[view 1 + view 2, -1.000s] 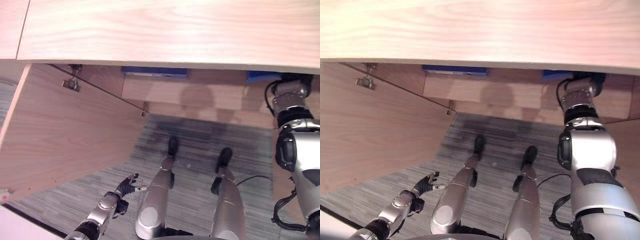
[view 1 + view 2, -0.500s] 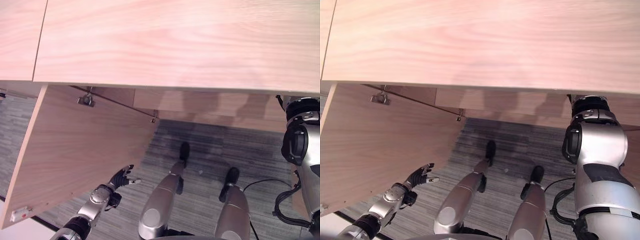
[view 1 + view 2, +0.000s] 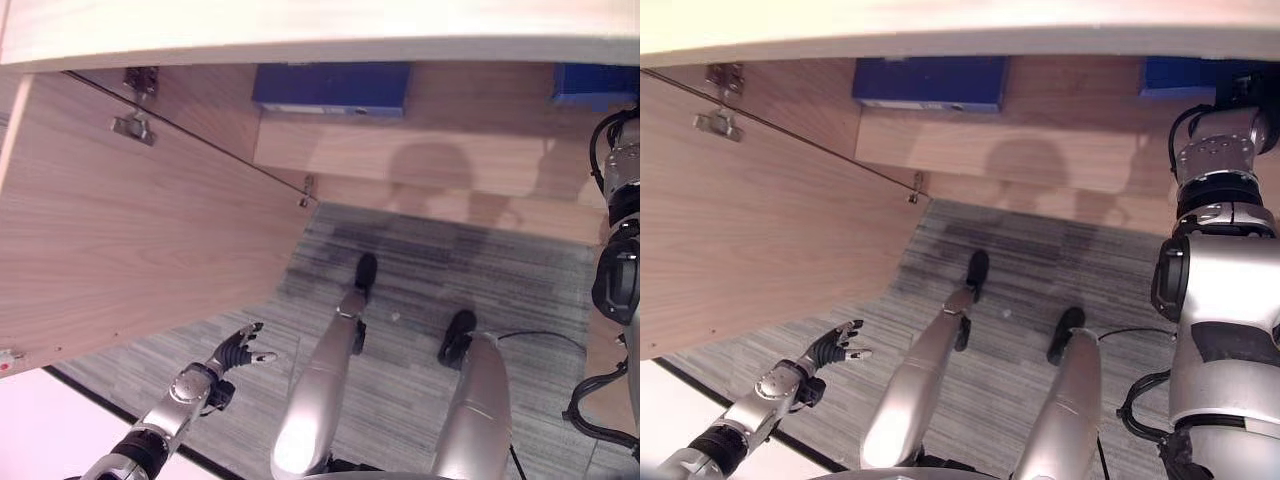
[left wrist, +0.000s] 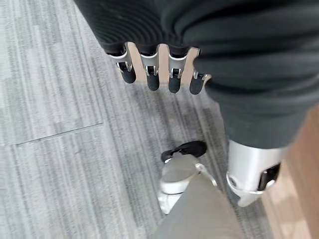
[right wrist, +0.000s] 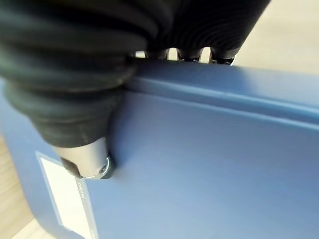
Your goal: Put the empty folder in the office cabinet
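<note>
**Folder at the cabinet mouth, door swung wide**

Grey striped carpet point(image 3: 420, 300) runs under an open wooden cabinet point(image 3: 1040, 150), its door point(image 3: 130, 230) swung out to your left. Your right hand point(image 5: 94, 164) has the blue folder point(image 5: 209, 164) clamped, thumb pressed on one face and fingers point(image 5: 169, 54) hooked over the top edge; from the head camera the folder's corner point(image 3: 1180, 75) shows at the cabinet's upper right, just beyond your right arm. Your left hand point(image 3: 235, 352) hangs low over the carpet with relaxed, spread fingers, holding nothing and clear of the door.

By the look of it, you are feeding the folder onto the shelf. Keep it flat and square to the opening, push until its back edge is well inside, and let go only once it lies unaided. Mind the worktop edge point(image 3: 320, 50) overhead.

Inside, a second blue folder point(image 3: 330, 88) already lies on the shelf to the left, well apart from yours. Whether anything else is stored there cannot be seen.
</note>
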Available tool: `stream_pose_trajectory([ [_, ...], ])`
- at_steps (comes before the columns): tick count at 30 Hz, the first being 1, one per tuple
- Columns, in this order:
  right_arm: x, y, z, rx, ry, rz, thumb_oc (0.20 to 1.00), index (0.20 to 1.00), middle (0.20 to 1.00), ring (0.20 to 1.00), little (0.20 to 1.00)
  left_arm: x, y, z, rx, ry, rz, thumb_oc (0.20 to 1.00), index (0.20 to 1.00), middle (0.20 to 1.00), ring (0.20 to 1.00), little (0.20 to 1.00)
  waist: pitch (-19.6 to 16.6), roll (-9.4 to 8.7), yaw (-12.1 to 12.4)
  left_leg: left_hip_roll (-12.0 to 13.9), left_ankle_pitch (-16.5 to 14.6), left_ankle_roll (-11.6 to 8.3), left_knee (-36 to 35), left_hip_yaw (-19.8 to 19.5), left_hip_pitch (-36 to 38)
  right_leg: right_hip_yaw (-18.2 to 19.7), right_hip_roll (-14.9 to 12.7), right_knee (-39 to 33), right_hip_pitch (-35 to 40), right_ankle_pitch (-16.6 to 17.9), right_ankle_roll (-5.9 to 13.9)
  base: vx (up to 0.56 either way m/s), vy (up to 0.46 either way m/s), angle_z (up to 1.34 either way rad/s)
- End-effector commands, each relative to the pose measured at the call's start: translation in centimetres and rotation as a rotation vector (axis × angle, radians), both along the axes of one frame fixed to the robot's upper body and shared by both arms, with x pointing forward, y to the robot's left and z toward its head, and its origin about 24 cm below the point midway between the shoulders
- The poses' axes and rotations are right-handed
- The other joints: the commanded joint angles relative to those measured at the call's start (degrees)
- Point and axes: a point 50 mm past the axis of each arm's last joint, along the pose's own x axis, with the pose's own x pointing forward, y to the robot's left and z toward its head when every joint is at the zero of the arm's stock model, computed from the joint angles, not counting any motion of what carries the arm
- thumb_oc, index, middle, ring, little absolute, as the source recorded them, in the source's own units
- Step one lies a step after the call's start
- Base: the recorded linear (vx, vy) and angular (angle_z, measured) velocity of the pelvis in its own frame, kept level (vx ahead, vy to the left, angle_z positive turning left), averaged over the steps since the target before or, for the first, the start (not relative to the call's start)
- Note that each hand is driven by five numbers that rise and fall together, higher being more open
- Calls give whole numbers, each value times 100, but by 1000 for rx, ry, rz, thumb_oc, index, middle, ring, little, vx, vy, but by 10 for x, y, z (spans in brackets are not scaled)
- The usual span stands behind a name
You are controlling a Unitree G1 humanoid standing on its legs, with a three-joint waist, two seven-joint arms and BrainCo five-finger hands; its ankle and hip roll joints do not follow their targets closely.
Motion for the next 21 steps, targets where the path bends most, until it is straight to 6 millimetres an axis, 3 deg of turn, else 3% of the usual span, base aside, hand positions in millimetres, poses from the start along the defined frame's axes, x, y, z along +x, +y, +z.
stream_pose_trajectory([
  [1, -19, -5, 64, -190, -167, -36, 200, 200, 200, 200, 200, 5, 9, 7, 21, -22, -7, 1000, 1000, 1000, 1000, 1000, 38, -54, 41, 255, -1413, -218, 1042, -225, -3, 308, -151, -317, 408, -262, 560, 9, -11, 9],
  [9, -21, -4, 68, -164, -203, -50, 200, 200, 200, 200, 200, 9, 14, 14, -4, -58, 42, 1000, 1000, 1000, 1000, 1000, 47, 1, 43, 97, -1665, -154, 1620, -221, -646, 437, -222, 332, -234, -531, 476, 26, -20, 8],
  [15, -19, 0, 69, -171, -215, -34, 200, 200, 200, 200, 200, 8, 17, 14, 6, -58, 51, 1000, 1000, 1000, 1000, 1000, 25, 3, 33, 29, -1739, -106, 1748, -198, -799, 499, -248, 455, -362, -579, 450, 16, -6, 2],
  [21, -21, 5, 84, -188, -234, -25, 200, 200, 200, 200, 200, 9, 19, 15, 23, -56, 42, 1000, 1000, 1000, 1000, 1000, -31, -7, 36, -39, -1762, -73, 1674, -148, -717, 515, -261, 379, -275, -544, 456, 18, 6, 3],
])
